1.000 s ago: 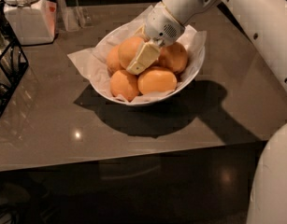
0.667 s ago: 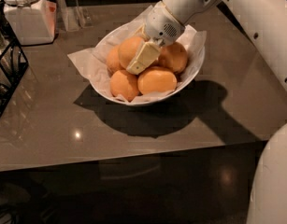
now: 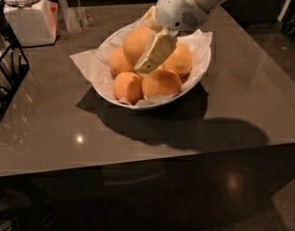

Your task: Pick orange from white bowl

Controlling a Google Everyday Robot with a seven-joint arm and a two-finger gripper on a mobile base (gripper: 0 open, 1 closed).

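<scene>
Gripper (image 3: 143, 50) upper center, fingers clamped on the top orange (image 3: 135, 41) in the bowl (image 3: 152, 104); four other oranges (image 3: 160, 83) below. Jar (image 3: 29, 16) upper left.

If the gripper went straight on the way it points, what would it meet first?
Likely the lower oranges in the white bowl; the gripper sits against the top orange, just above them. Depth is unclear.

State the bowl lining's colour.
White paper, camera view; tool at the top orange.
</scene>
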